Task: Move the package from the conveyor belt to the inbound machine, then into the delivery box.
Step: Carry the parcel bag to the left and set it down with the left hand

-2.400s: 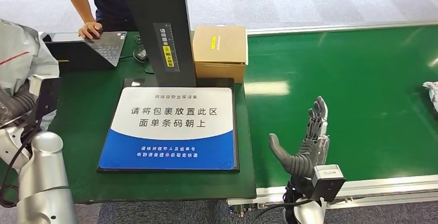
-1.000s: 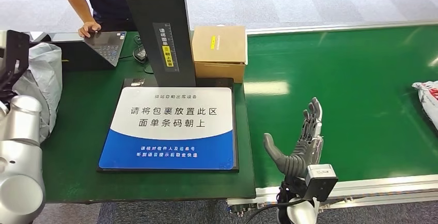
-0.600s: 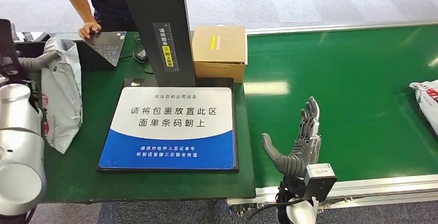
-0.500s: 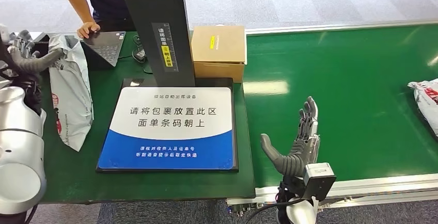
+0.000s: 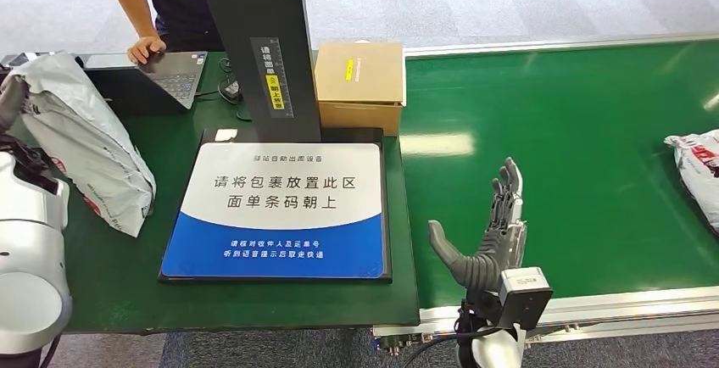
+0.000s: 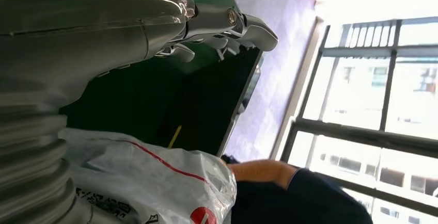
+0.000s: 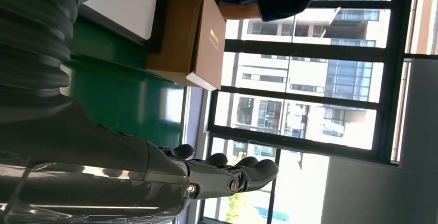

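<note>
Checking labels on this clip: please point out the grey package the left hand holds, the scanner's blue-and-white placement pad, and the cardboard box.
grey package (image 5: 89,152), head view, middle of the crinkled bag.
placement pad (image 5: 280,211), head view, centre of the printed surface.
cardboard box (image 5: 360,71), head view, its top face.

The right hand (image 7: 155,175) stretched out with fingers extended, holding nothing, above the green belt (image 7: 124,100) near the cardboard box (image 7: 193,38)

Cardboard box (image 5: 359,85) on green table (image 5: 127,275), just beside the conveyor. Open laptop (image 5: 174,74) at far left of table; person (image 5: 161,3) behind it, hand (image 5: 146,49) resting at keyboard edge. Windows (image 7: 310,100) beyond.
</note>
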Tool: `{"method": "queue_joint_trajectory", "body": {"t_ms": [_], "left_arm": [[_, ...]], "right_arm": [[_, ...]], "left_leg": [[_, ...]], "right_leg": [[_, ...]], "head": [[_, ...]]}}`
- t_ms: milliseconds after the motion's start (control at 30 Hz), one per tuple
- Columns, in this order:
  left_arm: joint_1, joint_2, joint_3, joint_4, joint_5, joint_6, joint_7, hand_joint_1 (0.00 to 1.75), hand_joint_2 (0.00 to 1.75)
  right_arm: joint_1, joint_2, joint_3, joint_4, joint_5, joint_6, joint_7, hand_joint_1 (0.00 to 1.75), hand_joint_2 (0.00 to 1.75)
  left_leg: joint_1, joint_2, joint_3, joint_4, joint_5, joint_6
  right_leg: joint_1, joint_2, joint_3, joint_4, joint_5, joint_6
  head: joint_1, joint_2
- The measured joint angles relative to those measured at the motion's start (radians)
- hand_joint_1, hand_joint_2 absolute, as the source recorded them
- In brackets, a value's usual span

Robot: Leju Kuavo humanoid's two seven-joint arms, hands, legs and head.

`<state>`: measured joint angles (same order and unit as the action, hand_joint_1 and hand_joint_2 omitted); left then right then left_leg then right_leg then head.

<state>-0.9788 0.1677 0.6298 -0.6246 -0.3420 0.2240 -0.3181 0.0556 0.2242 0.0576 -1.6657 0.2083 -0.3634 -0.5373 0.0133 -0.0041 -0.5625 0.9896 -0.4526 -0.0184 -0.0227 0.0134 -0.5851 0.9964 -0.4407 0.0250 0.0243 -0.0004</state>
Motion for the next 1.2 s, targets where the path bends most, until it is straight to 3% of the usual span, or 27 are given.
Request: {"method": "queue_joint_trajectory", "body": {"t_ms": [267, 367, 533, 733, 800, 867, 933, 1000, 1067, 1133, 1200], "left_arm": [[0.014, -0.001, -0.011, -0.055, 0.062, 0.329, -0.161, 0.00, 1.75], [0.026, 0.004, -0.005, -0.089, 0.095, 0.412, -0.230, 0.00, 1.75], [0.043, -0.003, 0.058, -0.158, -0.031, 0.450, -0.352, 0.00, 1.75], [0.049, -0.065, 0.187, -0.301, -0.264, 0.452, -0.374, 0.00, 1.75], [0.045, -0.076, 0.216, -0.308, -0.396, 0.452, -0.320, 0.00, 1.75], [0.031, -0.075, 0.227, -0.274, -0.582, 0.438, -0.182, 0.00, 1.75], [0.000, -0.054, 0.189, -0.163, -0.821, 0.367, 0.050, 0.00, 1.75], [-0.030, -0.020, 0.091, -0.038, -1.055, 0.194, 0.344, 0.00, 1.75], [-0.041, 0.004, -0.026, 0.038, -1.181, 0.013, 0.547, 0.00, 1.75], [-0.042, 0.016, -0.121, 0.084, -1.216, -0.056, 0.602, 0.00, 1.75], [-0.039, 0.024, -0.192, 0.104, -1.211, 0.003, 0.604, 0.00, 1.75]], "right_arm": [[0.016, 0.005, -0.003, -0.010, 0.000, -0.001, -0.006, 0.00, 1.75], [0.015, 0.005, -0.003, -0.009, -0.003, -0.001, -0.007, 0.00, 1.75], [0.015, 0.005, 0.002, -0.002, -0.017, -0.010, -0.017, 0.00, 1.75], [0.016, 0.004, 0.019, 0.006, -0.032, -0.031, -0.023, 0.00, 1.75], [0.017, 0.004, 0.021, 0.007, -0.035, -0.044, -0.025, 0.00, 1.75], [0.020, 0.003, 0.022, 0.008, -0.038, -0.061, -0.028, 0.00, 1.75], [0.028, 0.001, 0.023, 0.007, -0.043, -0.078, -0.030, 0.00, 1.75], [0.033, -0.003, 0.023, 0.006, -0.046, -0.088, -0.030, 0.00, 1.75], [0.035, -0.005, 0.023, 0.003, -0.045, -0.088, -0.025, 0.00, 1.75], [0.038, -0.006, 0.022, -0.002, -0.039, -0.083, -0.017, 0.00, 1.75], [0.043, -0.006, 0.022, -0.010, -0.027, -0.075, -0.007, 0.00, 1.75]], "left_leg": [[0.000, 0.000, -0.001, 0.000, 0.000, 0.000], [0.000, 0.000, -0.001, 0.000, 0.000, 0.000], [0.000, 0.000, -0.001, 0.000, 0.000, 0.000], [0.000, 0.000, -0.001, 0.000, 0.000, 0.000], [0.000, 0.000, -0.001, 0.000, 0.000, 0.000], [0.000, 0.000, 0.000, 0.000, 0.000, 0.000], [0.000, -0.001, -0.001, 0.001, 0.001, 0.000], [0.000, -0.002, -0.001, 0.001, 0.002, -0.001], [0.000, 0.000, -0.002, 0.000, 0.002, -0.001], [0.000, 0.004, -0.003, 0.000, 0.003, -0.001], [0.000, 0.006, -0.004, 0.000, 0.002, -0.001]], "right_leg": [[0.000, 0.000, -0.001, 0.000, 0.000, 0.000], [0.000, 0.000, -0.001, 0.000, 0.000, 0.000], [0.000, 0.000, -0.001, 0.000, 0.000, 0.000], [0.000, 0.000, -0.001, 0.000, 0.000, 0.000], [0.000, 0.000, -0.001, -0.001, 0.000, 0.000], [0.000, 0.000, -0.002, -0.001, 0.000, 0.000], [0.000, -0.001, -0.001, 0.000, 0.000, 0.000], [0.000, -0.002, -0.001, 0.000, 0.001, -0.001], [0.000, -0.001, -0.002, 0.001, 0.003, -0.002], [0.000, 0.003, -0.004, 0.001, 0.004, -0.003], [0.000, 0.004, -0.006, 0.001, 0.004, -0.003]], "head": [[0.000, 0.000], [0.000, 0.000], [0.000, 0.000], [0.000, 0.000], [0.000, 0.000], [0.000, 0.000], [0.000, 0.000], [0.000, 0.000], [0.000, 0.000], [0.000, 0.000], [0.000, 0.000]]}}
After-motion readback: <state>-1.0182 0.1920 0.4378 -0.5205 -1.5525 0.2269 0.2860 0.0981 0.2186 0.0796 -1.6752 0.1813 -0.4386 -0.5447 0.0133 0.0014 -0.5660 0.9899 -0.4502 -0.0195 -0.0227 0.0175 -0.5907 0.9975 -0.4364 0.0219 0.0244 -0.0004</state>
